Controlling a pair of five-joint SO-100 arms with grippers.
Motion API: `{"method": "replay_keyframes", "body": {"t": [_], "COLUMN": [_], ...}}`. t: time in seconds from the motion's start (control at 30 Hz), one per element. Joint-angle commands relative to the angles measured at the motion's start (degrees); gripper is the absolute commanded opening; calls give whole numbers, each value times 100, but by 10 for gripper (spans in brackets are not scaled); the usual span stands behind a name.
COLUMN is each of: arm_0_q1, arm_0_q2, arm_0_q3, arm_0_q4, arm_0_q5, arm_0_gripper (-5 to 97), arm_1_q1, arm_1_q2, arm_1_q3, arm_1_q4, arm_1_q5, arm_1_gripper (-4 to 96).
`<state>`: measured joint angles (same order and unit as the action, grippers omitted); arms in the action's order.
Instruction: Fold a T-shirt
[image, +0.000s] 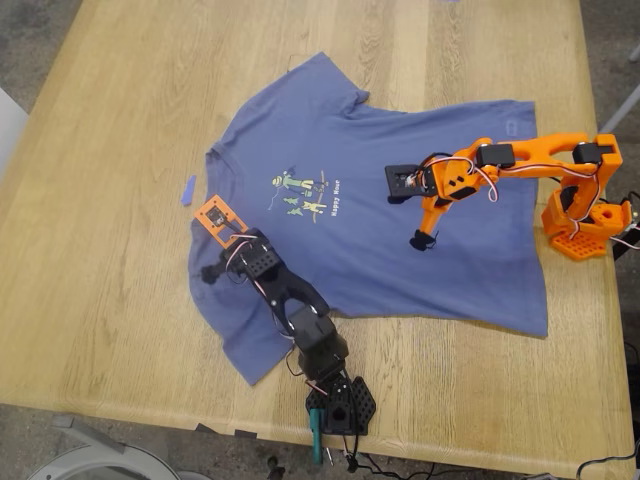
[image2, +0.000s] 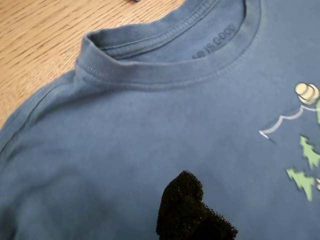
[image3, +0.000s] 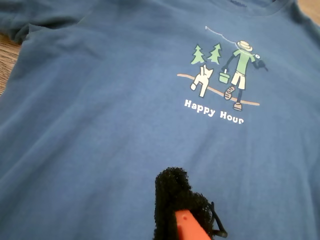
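A: Where does the T-shirt lie?

B: Flat and face up on the wooden table, fully spread and not yet folded. In the exterior view its collar points toward the left and its hem toward the right, so the long axis runs across that view. The chest print sits between the 2 arms.

A: Which arm is which?

B: My first gripper belongs to the black arm near the exterior view's bottom; its wrist view looks at the collar and the edge of the print. My second gripper belongs to the orange arm at that view's right; its wrist view looks across the body at the "Happy Hour" lettering.

A: What are the claws doing?

B: Only 1 black padded tip shows in each wrist view, over blue cloth. Neither seems to hold fabric, but I cannot tell how wide either stands.

A: What does the coming move depend on?

B: In my judgement, on edges. The black arm is nearer the collar and the sleeve beside it. The orange arm hangs over mid-body, with the hem behind it toward the exterior view's right. A small blue scrap lies apart on the wood.
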<state>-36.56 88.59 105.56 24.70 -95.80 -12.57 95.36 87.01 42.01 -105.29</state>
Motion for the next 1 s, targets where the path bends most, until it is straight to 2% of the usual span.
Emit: {"method": "replay_keyframes", "body": {"t": [0.0, 0.1, 0.23, 0.6, 0.97], "arm_0_q1": [-141, -193, -255, -598, -466], "arm_0_q2": [-211, -668, -1292, -2672, -3252], "arm_0_q3": [-879, -1257, -1986, -4271, -4632], "arm_0_q4": [-536, -738, -765, 185, 448], "arm_0_q5": [246, 422, 413, -9, -633], "arm_0_gripper": [542, 541, 515, 492, 526], "arm_1_q1": [-62, -132, -185, -193, -70], "arm_1_q2": [44, 44, 35, 316, 316], "arm_1_q3": [-255, -149, -105, 237, 387], "arm_1_q4": [-105, -158, -167, 79, 62], "arm_1_q5": [62, 141, 229, 378, 457], "arm_1_gripper": [493, 489, 484, 471, 471]}}
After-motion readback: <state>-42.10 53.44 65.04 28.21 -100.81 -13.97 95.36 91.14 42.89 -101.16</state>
